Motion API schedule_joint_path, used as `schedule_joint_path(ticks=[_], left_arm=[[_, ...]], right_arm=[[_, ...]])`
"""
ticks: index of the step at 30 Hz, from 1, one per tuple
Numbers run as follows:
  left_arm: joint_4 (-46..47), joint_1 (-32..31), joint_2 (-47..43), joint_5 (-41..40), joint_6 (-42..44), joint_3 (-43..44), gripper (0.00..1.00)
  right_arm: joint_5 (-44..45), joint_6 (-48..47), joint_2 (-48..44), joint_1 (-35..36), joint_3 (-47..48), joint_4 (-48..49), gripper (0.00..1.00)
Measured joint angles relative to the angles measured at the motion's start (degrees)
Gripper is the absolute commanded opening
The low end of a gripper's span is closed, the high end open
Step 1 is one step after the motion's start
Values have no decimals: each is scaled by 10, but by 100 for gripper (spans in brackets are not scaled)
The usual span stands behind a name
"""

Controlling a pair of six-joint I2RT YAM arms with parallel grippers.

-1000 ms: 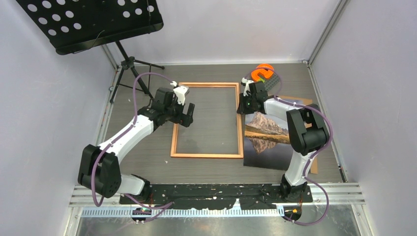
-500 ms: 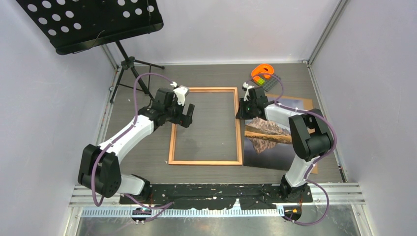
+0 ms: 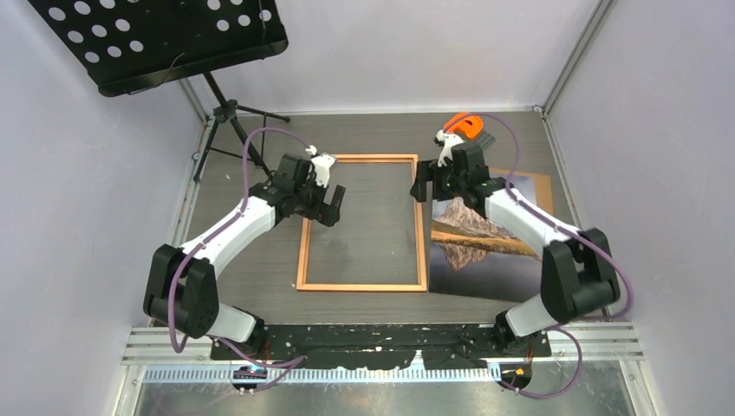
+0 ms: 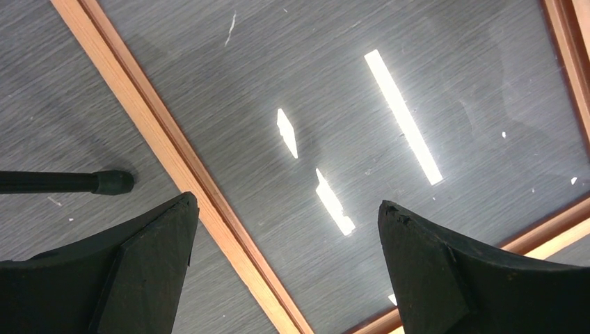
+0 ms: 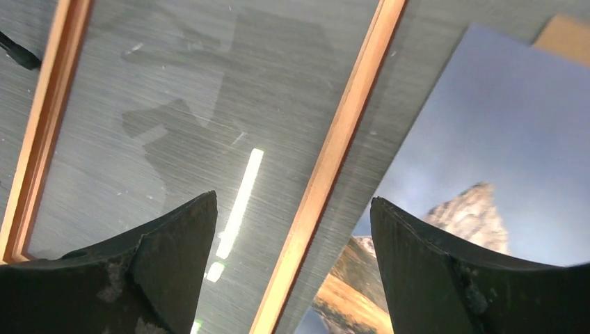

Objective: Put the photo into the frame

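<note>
With the frame (image 3: 362,285) flat and the photo (image 3: 472,247) just right of it, seemingly atop a brown board (image 3: 539,180), left gripper (image 4: 286,205) and right gripper (image 5: 293,202) hang wide and empty: next, pinch the photo's thin edge

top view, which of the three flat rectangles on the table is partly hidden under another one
The plain brown backing board: only its far corner shows from beneath the photo lying on it. The frame lies uncovered to their left.

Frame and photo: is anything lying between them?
Nothing: only a narrow strip of bare table separates the frame from the photo, clearest in the right wrist view.
</note>
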Motion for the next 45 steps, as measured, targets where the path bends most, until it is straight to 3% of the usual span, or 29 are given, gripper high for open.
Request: schedule_joint_path(ticks=[5, 11, 15, 25, 34, 45], left_arm=[[-9, 0, 8, 33, 5, 16, 99], [-12, -4, 35, 87, 4, 52, 99], [-12, -27, 70, 105, -11, 87, 99], [-17, -149, 207, 150, -103, 261, 97], [-28, -209, 358, 202, -176, 451, 97], [-57, -239, 471, 202, -209, 555, 97]], right_arm=[[48, -64, -105, -3, -16, -16, 98], [114, -137, -212, -35, -58, -53, 98], [124, -170, -244, -106, -69, -87, 96], [50, -239, -232, -308, -98, -152, 92], [15, -291, -189, -368, -123, -167, 90], [-12, -316, -112, -443, -123, -169, 90]])
